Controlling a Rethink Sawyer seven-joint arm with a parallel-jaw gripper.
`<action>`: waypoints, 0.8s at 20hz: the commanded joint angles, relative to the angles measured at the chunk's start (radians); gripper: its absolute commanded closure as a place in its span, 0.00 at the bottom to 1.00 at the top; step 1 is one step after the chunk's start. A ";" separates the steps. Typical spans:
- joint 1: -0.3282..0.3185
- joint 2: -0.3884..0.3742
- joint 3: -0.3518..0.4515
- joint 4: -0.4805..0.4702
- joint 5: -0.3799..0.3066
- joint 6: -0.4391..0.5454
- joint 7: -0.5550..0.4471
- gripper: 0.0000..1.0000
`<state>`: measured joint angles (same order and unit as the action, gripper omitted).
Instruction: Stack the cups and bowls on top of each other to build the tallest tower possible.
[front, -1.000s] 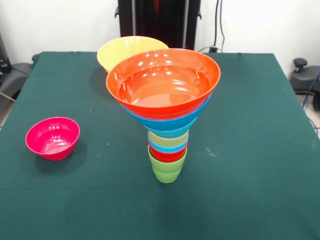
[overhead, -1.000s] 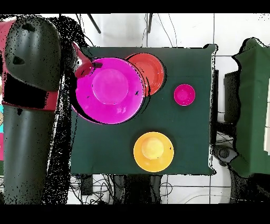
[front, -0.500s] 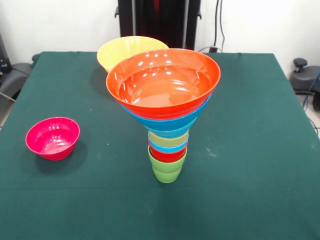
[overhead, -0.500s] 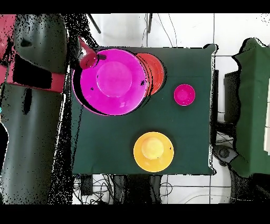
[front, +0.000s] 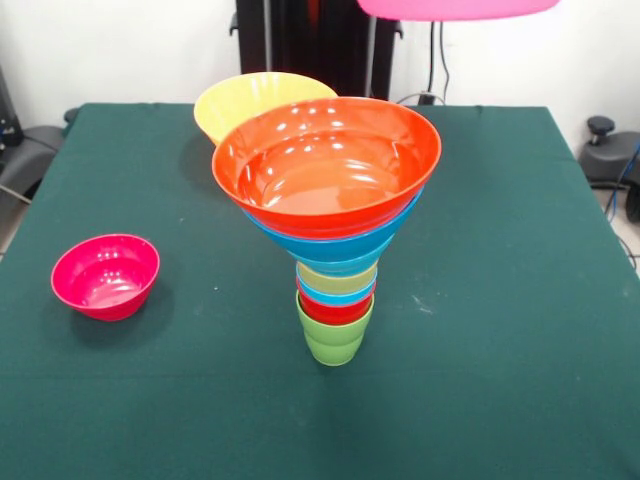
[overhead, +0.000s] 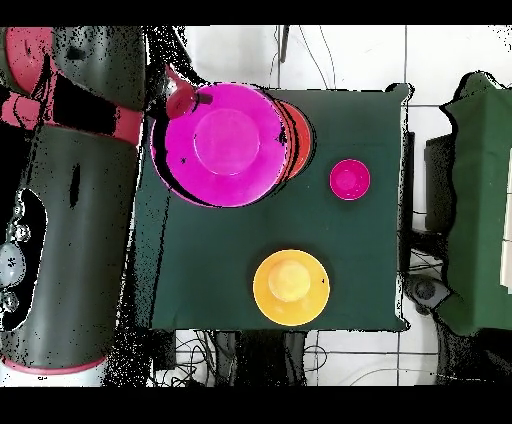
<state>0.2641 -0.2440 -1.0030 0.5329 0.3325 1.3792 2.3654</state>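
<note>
So the multicoloured funnel-shaped tower of plastic cups and bowls stands near the middle of the green cloth-covered table: a lime green plastic cup at the bottom, then red, light blue and pale yellow-green rims nested above it, a medium blue bowl, and a wide glossy red-orange bowl on top, open side up. It widens upward and looks upright.

The large glossy pink plastic bowl is held up in the air. In the front view only its underside shows, at the top edge, up and to the right of the tower and not touching it. From overhead it covers most of the red-orange bowl, with just a crescent poking out. The red gripper sits at the pink bowl's rim, but I can't tell how its fingers are set.

Versus half a second back, the pink bowl has shifted further over the tower and has now come into the front view. Everything else stayed put: the large yellow-orange bowl behind the tower, and the small magenta bowl well off to the side.
</note>
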 joint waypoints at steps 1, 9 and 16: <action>-0.047 0.021 0.070 -0.085 -0.022 0.137 -0.101 1.00; -0.070 0.035 0.063 -0.135 -0.015 0.156 -0.108 1.00; -0.079 0.043 0.066 -0.151 -0.020 0.150 -0.111 1.00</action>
<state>0.2126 -0.2048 -1.0035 0.4252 0.3327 1.4298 2.3654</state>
